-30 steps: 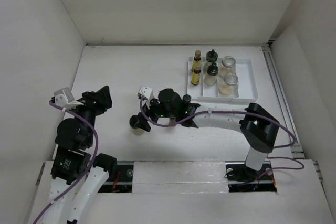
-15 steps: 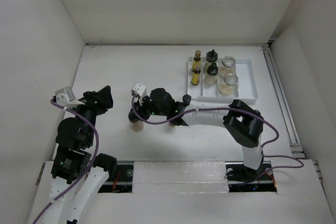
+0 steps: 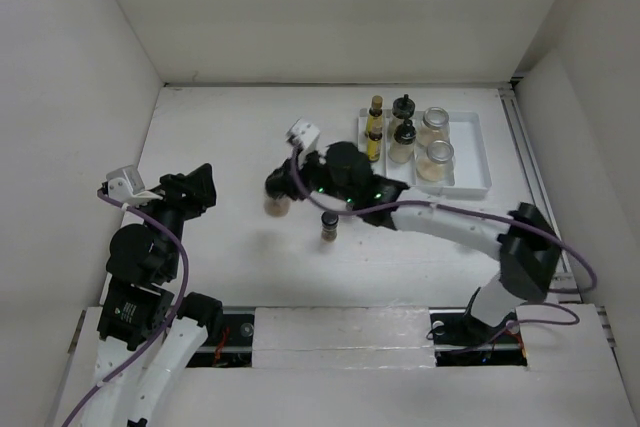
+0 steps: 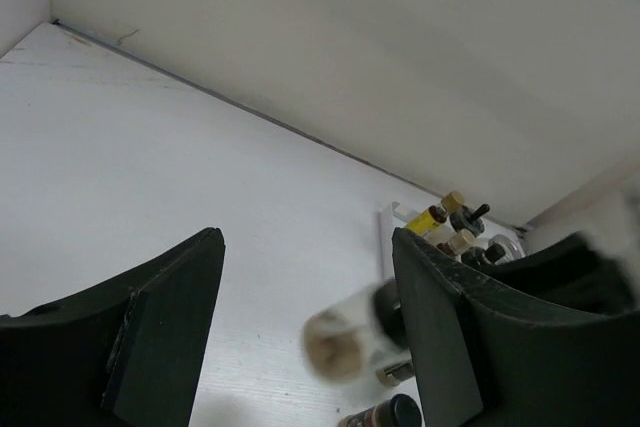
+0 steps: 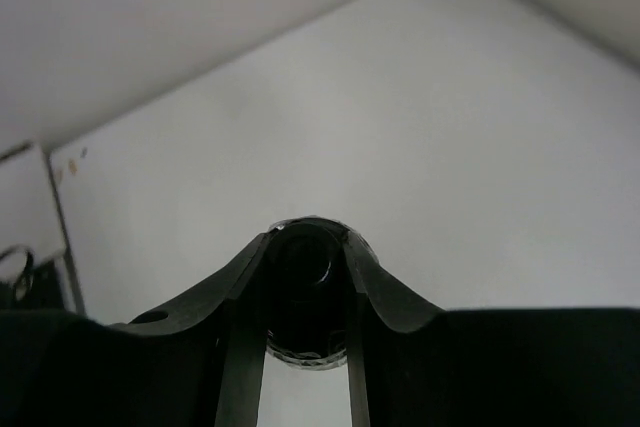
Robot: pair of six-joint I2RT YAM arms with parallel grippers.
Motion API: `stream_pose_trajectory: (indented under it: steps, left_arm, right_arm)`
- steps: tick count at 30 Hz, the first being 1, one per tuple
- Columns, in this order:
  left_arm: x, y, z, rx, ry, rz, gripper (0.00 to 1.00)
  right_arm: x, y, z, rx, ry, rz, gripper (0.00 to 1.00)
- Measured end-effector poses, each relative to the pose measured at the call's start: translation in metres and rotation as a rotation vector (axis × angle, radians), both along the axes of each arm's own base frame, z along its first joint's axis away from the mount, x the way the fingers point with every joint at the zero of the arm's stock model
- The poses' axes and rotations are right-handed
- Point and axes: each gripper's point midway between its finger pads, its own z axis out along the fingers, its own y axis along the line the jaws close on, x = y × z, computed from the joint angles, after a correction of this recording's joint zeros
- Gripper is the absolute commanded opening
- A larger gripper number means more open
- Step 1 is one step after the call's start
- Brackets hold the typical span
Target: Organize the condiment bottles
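My right gripper (image 3: 287, 185) is shut on the black lid of a pale-filled glass jar (image 3: 277, 206) and holds it off the table, left of the tray. In the right wrist view the lid (image 5: 304, 285) sits pinched between the fingers (image 5: 385, 297). The left wrist view shows the jar (image 4: 345, 342) blurred and lying sideways in the air. A dark black-capped spice jar (image 3: 329, 226) stands on the table just below it. Several condiment bottles (image 3: 402, 138) stand in the white tray (image 3: 476, 153). My left gripper (image 3: 196, 187) is open and empty at the left.
White walls close the table in on the left, back and right. The right arm's link (image 3: 450, 227) stretches across the table from its base (image 3: 485, 317) towards the middle. In the left wrist view the tray's bottles (image 4: 450, 222) show past my right finger.
The right gripper closed on the pale jar near the table's middle left, then lifted it and carried it up and to the right. The dark spice jar now shows. The left arm stayed still.
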Motion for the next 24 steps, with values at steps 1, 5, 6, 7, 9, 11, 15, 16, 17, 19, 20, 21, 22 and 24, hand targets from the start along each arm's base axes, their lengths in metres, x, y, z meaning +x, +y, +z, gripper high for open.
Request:
stream_pose_trajectory:
  steps: [1,5,6,7,9,11,15,16,17,19,20,21,22,24]
  left_arm:
    - [0.000,0.000,0.000,0.000,0.000,0.000,0.64]
    - [0.000,0.000,0.000,0.000,-0.001,0.000,0.64]
    - [0.000,0.000,0.000,0.000,-0.001,0.000,0.64]
    - [0.000,0.000,0.000,0.000,-0.001,-0.001,0.64]
    - [0.000,0.000,0.000,0.000,-0.002,-0.003,0.64]
    - [-0.001,-0.001,0.000,0.000,-0.002,-0.007,0.64]
    - [-0.001,-0.003,0.000,0.001,-0.002,-0.018,0.64]
    - [-0.001,-0.003,0.000,0.001,-0.002,-0.019,0.64]
    - [-0.001,-0.004,0.000,0.001,-0.002,-0.021,0.64]
    - [-0.001,-0.004,0.000,0.001,-0.003,-0.022,0.64]
    - [-0.001,-0.004,0.001,0.001,-0.003,-0.024,0.64]
    - [-0.002,-0.004,0.001,0.002,-0.006,-0.024,0.64]
    - [-0.002,-0.004,0.001,0.003,-0.007,-0.024,0.64]
    - [-0.002,-0.004,0.002,0.004,-0.010,-0.024,0.64]
  right_arm:
    - [0.010,-0.017,0.027,0.043,-0.028,-0.037,0.00]
    - [0.077,-0.132,0.133,0.229,-0.157,-0.328,0.00]
    - [0.098,-0.177,0.153,0.273,-0.189,-0.441,0.00]
    - [0.111,-0.212,0.165,0.307,-0.202,-0.523,0.00]
    - [0.135,-0.293,0.173,0.355,-0.218,-0.720,0.00]
    - [0.153,-0.359,0.164,0.372,-0.211,-0.893,0.00]
    - [0.180,-0.427,0.123,0.347,-0.133,-1.098,0.00]
    - [0.188,-0.440,0.109,0.335,-0.107,-1.138,0.00]
    - [0.196,-0.452,0.094,0.321,-0.078,-1.173,0.00]
    - [0.209,-0.477,0.061,0.298,-0.006,-1.246,0.00]
    - [0.215,-0.490,0.044,0.284,0.030,-1.281,0.00]
    - [0.219,-0.502,0.027,0.270,0.063,-1.312,0.00]
    - [0.222,-0.513,0.012,0.256,0.093,-1.343,0.00]
    - [0.227,-0.532,-0.011,0.232,0.139,-1.394,0.00]
